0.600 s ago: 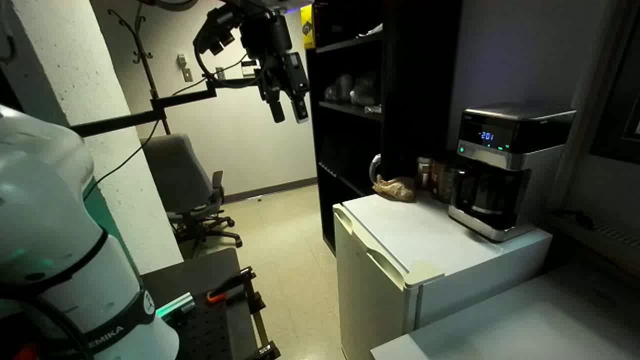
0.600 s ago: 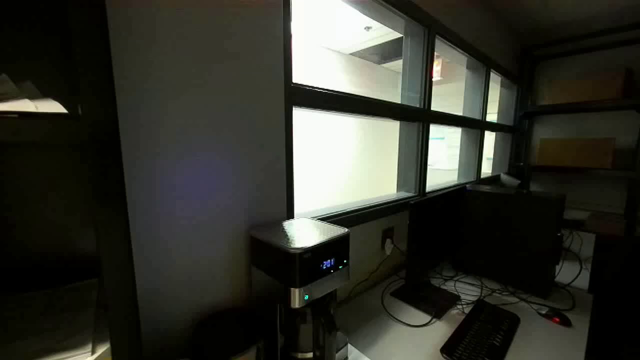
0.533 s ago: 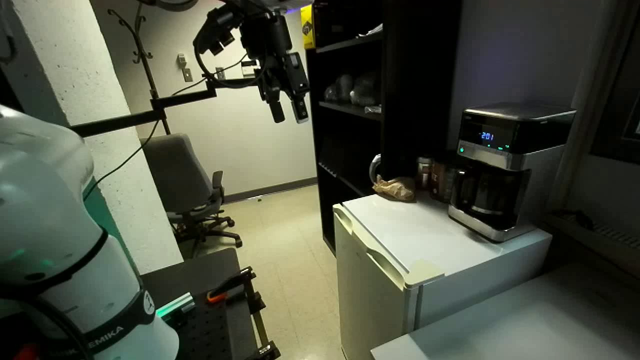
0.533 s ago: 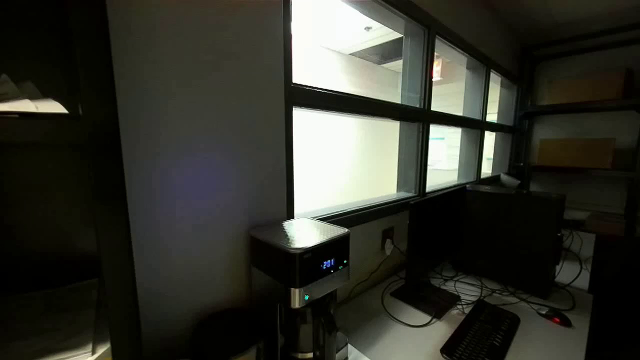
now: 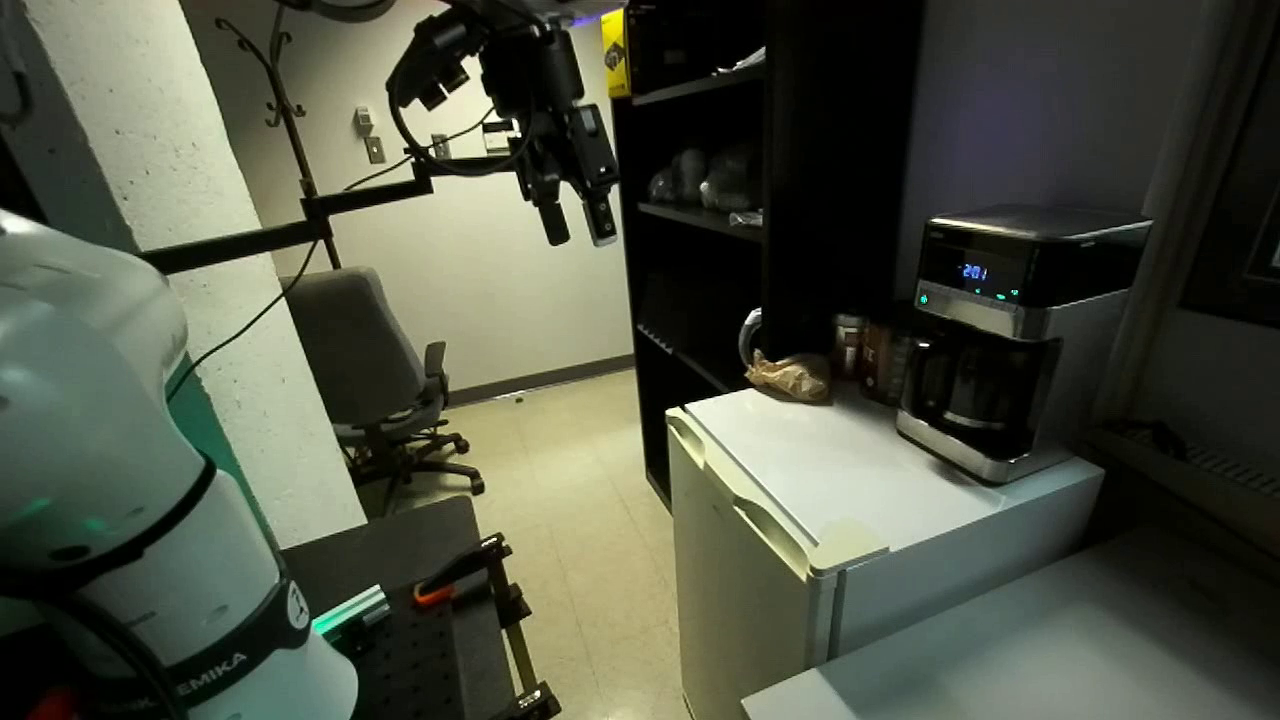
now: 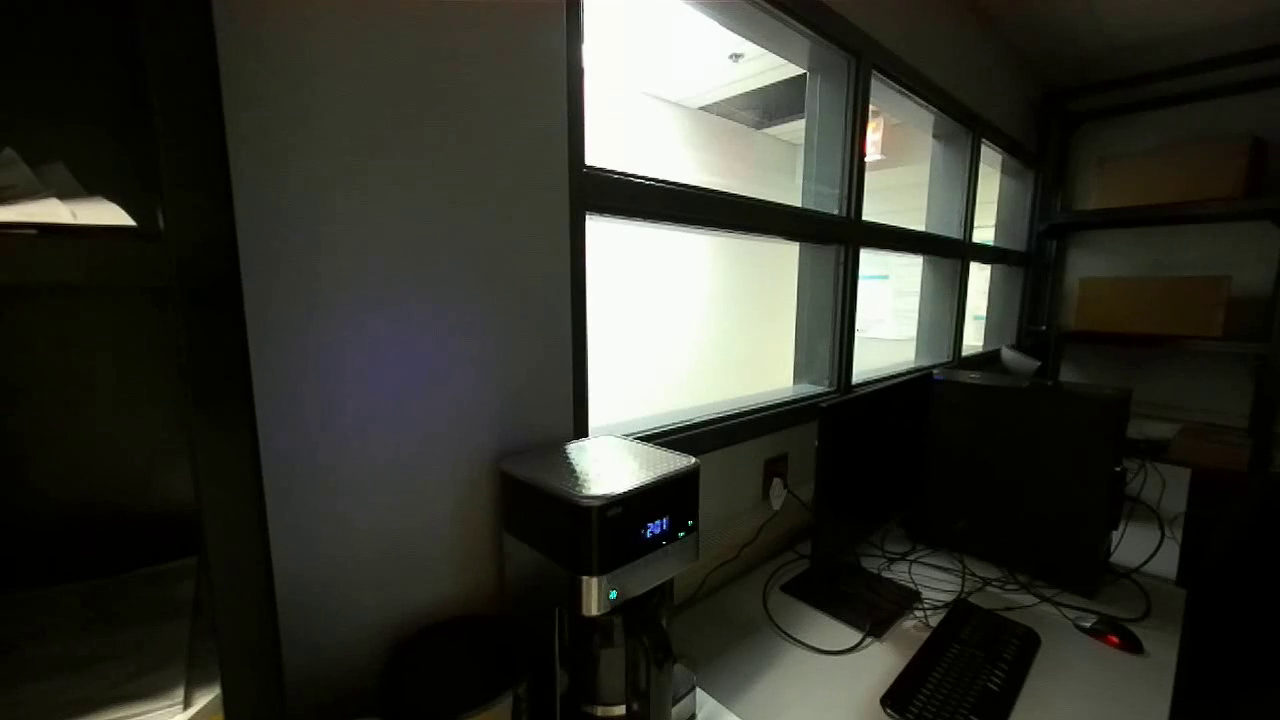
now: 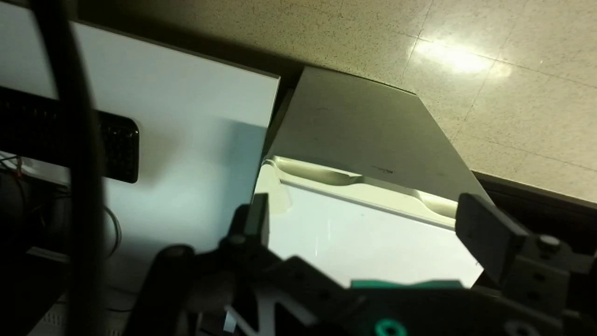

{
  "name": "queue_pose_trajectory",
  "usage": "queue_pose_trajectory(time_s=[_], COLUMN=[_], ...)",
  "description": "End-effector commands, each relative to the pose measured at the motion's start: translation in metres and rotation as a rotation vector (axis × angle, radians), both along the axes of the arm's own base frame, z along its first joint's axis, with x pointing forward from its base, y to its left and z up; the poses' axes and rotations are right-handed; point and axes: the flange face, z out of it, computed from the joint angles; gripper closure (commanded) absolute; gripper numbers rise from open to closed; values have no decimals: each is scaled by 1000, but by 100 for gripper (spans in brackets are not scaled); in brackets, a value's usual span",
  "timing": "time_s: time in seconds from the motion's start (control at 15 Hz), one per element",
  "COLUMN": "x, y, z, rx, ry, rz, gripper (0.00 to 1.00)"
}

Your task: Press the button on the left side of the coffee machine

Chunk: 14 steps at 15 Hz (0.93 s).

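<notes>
Boxy metallic coffee machine [image 5: 1040,325], smooth fridge [image 5: 840,455], spread gripper [image 5: 579,228]

In an exterior view, below and right of the gripper [image 5: 578,236] stands the fridge [image 5: 850,470], bearing the coffee machine [image 5: 1040,320]. Below and left of the gripper is a chair [image 5: 350,345]; directly right, a bookcase [image 5: 840,150].

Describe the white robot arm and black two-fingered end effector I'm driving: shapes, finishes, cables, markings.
The smooth, rounded white robot arm carries a black band with a white oval logo and pale lettering; "EMIKA" is readable. The black, angular end effector has two blocky fingers, and a black cable loops beside it. The wrist view shows green trim between the fingers.
</notes>
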Motion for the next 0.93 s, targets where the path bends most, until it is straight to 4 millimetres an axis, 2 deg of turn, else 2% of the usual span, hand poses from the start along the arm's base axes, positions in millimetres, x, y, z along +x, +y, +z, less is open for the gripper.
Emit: queue_pose_trajectory(time_s=[0.0,0.2,0.73,0.8,0.87], x=[8,26,107,118,127], y=[-4,-13,-28,-28,-29], z=[0,-5,-39,-44,-47], rx=[6,14,-60,-69,-82], ry=[7,17,-1,-3,-13], rz=[4,19,145,163,180], gripper=[0,0,0,25,26])
